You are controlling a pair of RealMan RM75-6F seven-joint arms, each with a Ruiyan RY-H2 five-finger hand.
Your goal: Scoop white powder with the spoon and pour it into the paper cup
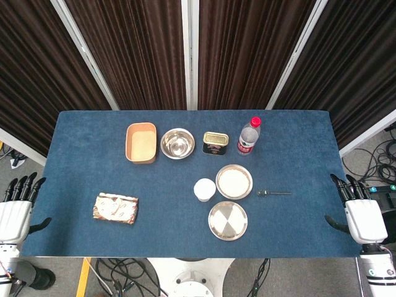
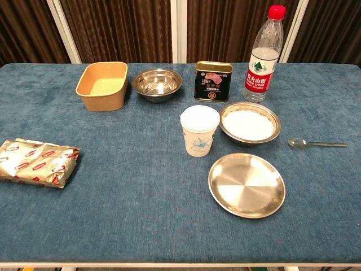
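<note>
At three o'clock of the powder bowl (image 2: 250, 123), the thin spoon (image 2: 316, 144) lies flat; the empty, spread right hand (image 1: 362, 218) may fumble it, the left hand (image 1: 15, 213) likewise idle.

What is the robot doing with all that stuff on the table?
Nothing is being handled yet. The left hand and right hand both wait open at the table's edges, holding nothing. The spoon lies on the blue table, to the right of the metal bowl of white powder. The paper cup stands upright just left of that bowl, near a flat metal plate. Scooping hasn't started.
</note>
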